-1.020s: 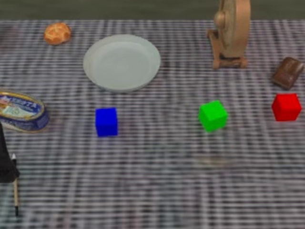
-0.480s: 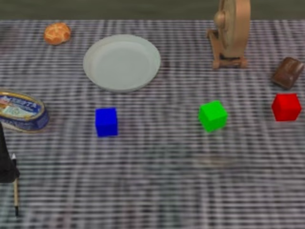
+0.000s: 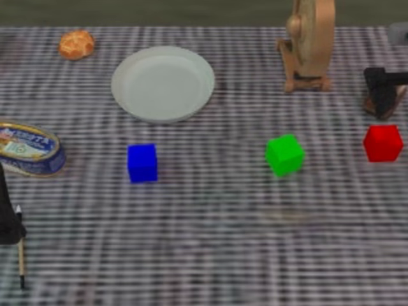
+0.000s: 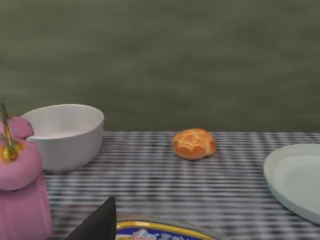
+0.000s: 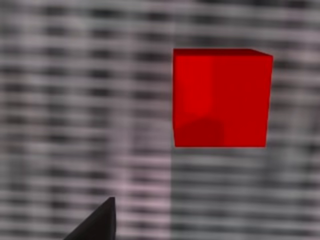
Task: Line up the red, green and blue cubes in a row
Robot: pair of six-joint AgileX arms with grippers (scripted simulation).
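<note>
Change: the right arm has come in at the counter's far right; its gripper (image 3: 382, 95) now sits over the spot where a brown block showed a moment ago, just behind the red cube (image 3: 383, 143); no cube has moved
Meaning: likely the start of the reach for red; nothing lined up yet
Cubes: blue cube (image 3: 142, 162) left of centre; green cube (image 3: 284, 154) right of centre; red at the right edge; all well apart
Right arm: above the counter, wrist camera looking down on red (image 5: 222, 97); jaws' opening cannot be told; nothing held
Left arm: parked at the left edge (image 3: 7, 217); jaws unreadable
</note>
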